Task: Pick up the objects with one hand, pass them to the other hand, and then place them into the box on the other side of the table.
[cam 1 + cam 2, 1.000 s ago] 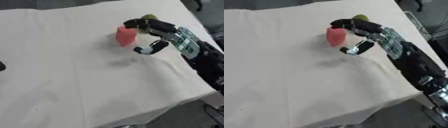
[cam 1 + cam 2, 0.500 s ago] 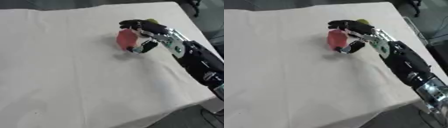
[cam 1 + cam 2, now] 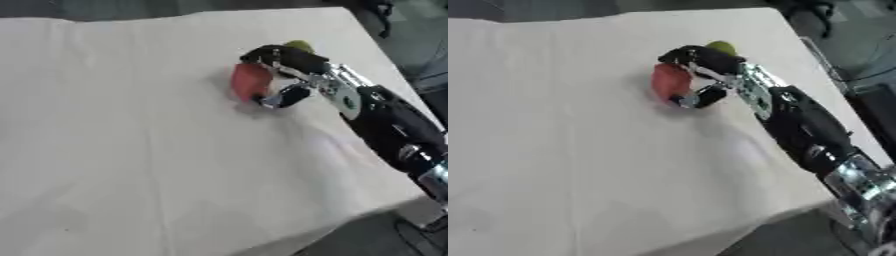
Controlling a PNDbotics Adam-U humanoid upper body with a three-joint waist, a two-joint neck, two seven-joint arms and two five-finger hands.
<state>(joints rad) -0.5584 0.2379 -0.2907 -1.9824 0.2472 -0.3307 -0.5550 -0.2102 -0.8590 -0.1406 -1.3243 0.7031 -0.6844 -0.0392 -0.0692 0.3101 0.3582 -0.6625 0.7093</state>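
A red rounded object lies on the white cloth-covered table, right of the middle and toward the far side. My right hand reaches in from the right and curls around it: black fingers arch over its top and the thumb presses at its lower right side. A small yellow-green object lies just behind the hand, partly hidden by the fingers. The left hand shows in neither view.
The table's right edge runs close behind my right forearm, with dark floor beyond it. The near edge slopes down to the left. No box shows in these views.
The right hand has moved onto the red object and its fingers and thumb have closed round it. The whole picture has shifted, so the head has moved too.
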